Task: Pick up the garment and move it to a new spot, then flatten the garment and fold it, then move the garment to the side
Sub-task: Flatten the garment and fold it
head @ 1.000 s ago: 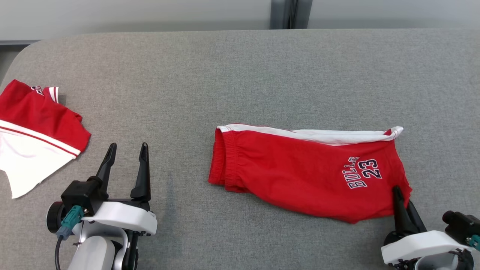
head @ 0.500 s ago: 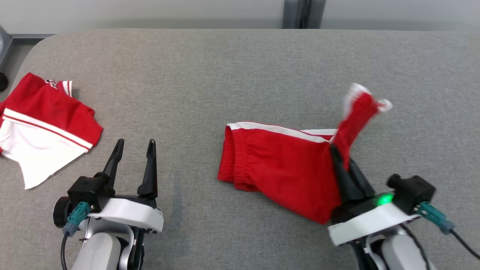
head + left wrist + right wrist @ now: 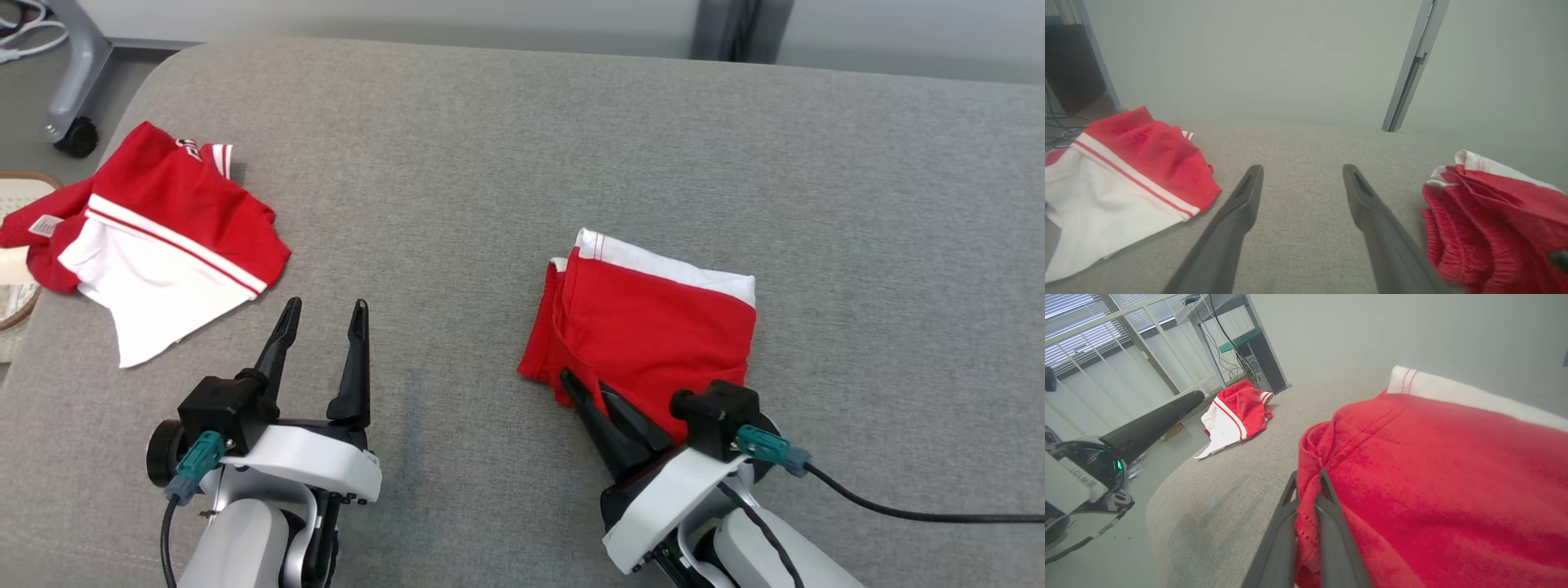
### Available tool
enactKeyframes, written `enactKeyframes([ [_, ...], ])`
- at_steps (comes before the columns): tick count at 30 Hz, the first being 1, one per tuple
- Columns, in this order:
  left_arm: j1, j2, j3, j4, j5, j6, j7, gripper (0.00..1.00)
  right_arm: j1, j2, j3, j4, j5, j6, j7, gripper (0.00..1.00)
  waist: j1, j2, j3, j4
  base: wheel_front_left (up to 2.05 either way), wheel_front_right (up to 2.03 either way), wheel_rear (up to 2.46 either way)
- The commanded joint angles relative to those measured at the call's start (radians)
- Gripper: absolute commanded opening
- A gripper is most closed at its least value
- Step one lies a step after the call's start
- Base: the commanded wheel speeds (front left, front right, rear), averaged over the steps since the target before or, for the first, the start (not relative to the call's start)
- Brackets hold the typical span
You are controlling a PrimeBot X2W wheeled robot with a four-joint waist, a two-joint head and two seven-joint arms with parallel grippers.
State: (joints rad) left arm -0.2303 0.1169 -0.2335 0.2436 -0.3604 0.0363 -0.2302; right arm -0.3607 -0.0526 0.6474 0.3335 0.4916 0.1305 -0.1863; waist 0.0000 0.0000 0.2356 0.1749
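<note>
One garment (image 3: 653,327), a pair of red shorts, lies folded on the grey worktop (image 3: 490,147), right of centre and directly ahead of the right claw (image 3: 584,388).

Handling, as judged: light, soft knit cloth, limp, with no stiffness. The stacked layers are likely to slide apart if lifted from a single point. The best hold appears to be the doubled edge or both near corners, pinching all layers together.

Appearance: a roughly square stack, with a white band along the far edge and a gathered elastic waistband at the left edge. The top surface is mostly smooth.

Right claw: closed, pinching the near-left edge of the cloth. Left claw (image 3: 326,306): spread wide, empty, well apart from the shorts.
</note>
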Motion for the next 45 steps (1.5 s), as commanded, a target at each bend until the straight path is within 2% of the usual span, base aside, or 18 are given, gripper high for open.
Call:
enactKeyframes([
  [1,-0.016,0.002,-0.001,0.004,-0.002,-0.002,-0.006,1.00,-0.020,-0.002,0.014,0.021,0.017,0.001,-0.011,0.00,0.0000,0.0000,0.007,0.012,0.00,0.00,0.00],
  [2,-0.016,0.001,-0.002,0.006,-0.003,-0.002,-0.008,1.00,-0.030,-0.004,0.024,0.045,0.020,0.001,-0.007,0.00,0.0000,0.0000,0.009,0.015,0.00,0.00,0.00],
  [3,-0.017,0.001,-0.003,0.009,-0.003,-0.003,-0.008,1.00,-0.038,-0.004,0.033,0.065,0.022,0.001,-0.008,0.44,0.0000,0.0000,0.010,0.017,0.00,0.00,0.00],
  [4,-0.017,0.001,-0.004,0.010,-0.004,-0.003,-0.009,1.00,-0.049,-0.003,0.035,0.075,0.028,0.001,-0.020,0.98,0.0000,0.0000,0.012,0.019,0.00,0.00,0.00],
  [8,-0.013,0.008,0.001,0.016,-0.007,0.001,-0.012,1.00,-0.076,-0.001,0.068,0.086,0.041,0.001,-0.048,1.00,0.0000,0.0000,0.013,0.014,0.00,0.00,0.00],
  [14,-0.004,0.023,0.007,0.017,-0.005,0.008,-0.014,1.00,-0.061,-0.037,0.063,0.004,0.011,0.001,-0.077,1.00,0.0000,0.0000,-0.010,-0.016,0.00,0.00,0.00],
  [17,0.002,0.031,0.008,0.007,0.001,0.013,-0.016,1.00,-0.028,-0.052,-0.003,-0.066,-0.016,0.001,-0.081,1.00,0.0000,0.0000,-0.025,-0.033,0.00,0.00,0.00],
  [22,0.011,0.049,0.009,-0.011,0.013,0.023,-0.018,1.00,0.067,-0.049,-0.188,-0.216,-0.076,0.001,-0.079,1.00,0.0000,0.0000,-0.042,-0.060,0.00,0.00,0.00],
  [26,0.022,0.064,0.011,-0.029,0.026,0.037,-0.017,1.00,0.133,-0.043,-0.327,-0.280,-0.122,0.001,-0.080,1.00,0.0000,0.0000,-0.057,-0.083,0.00,0.00,0.00],
  [35,0.075,0.099,0.004,-0.075,0.063,0.074,-0.011,1.00,0.233,-0.034,-0.540,-0.279,-0.192,0.001,-0.080,1.00,0.0000,0.0000,-0.087,-0.121,0.00,0.00,0.00],
  [45,0.137,0.117,0.013,-0.103,0.052,0.095,-0.011,1.00,0.308,-0.025,-0.613,-0.209,-0.205,0.001,-0.080,1.00,0.0000,0.0000,-0.134,-0.136,0.00,0.00,0.00],
])
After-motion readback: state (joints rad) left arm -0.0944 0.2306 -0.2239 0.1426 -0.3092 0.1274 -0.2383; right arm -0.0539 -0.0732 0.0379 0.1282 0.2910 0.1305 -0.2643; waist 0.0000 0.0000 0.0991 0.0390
